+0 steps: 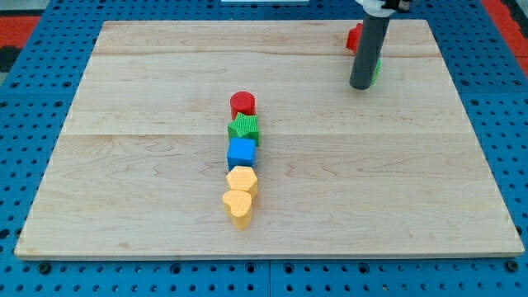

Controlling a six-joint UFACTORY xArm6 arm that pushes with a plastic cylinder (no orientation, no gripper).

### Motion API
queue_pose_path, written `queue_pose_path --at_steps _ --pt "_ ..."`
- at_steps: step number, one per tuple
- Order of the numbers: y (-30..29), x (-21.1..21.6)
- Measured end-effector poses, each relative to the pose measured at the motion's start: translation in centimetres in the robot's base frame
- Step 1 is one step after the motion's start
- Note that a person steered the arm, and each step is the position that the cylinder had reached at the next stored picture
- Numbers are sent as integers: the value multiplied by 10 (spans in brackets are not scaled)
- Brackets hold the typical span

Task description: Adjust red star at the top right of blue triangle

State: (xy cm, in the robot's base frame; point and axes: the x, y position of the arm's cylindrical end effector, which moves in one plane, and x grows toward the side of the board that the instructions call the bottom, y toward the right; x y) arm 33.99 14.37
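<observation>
My tip [360, 85] is near the view's top right, at the end of a dark rod. A red block [353, 37] peeks out behind the rod on its left; its shape is mostly hidden. A green block [377, 69] shows as a sliver on the rod's right, touching or very close to it. No blue triangle can be made out; it may be hidden behind the rod.
A column of blocks stands at the board's middle: a red cylinder [242, 103], a green star [244, 127], a blue cube [242, 152], a yellow block [242, 179] and a yellow heart [238, 205]. The wooden board [124, 165] lies on a blue pegboard.
</observation>
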Motion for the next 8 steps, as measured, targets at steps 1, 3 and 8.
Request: queue_pose_path --at_steps 1,3,8 --pt "0 -15" --pt "-10 -12" --pt "-27 -52"
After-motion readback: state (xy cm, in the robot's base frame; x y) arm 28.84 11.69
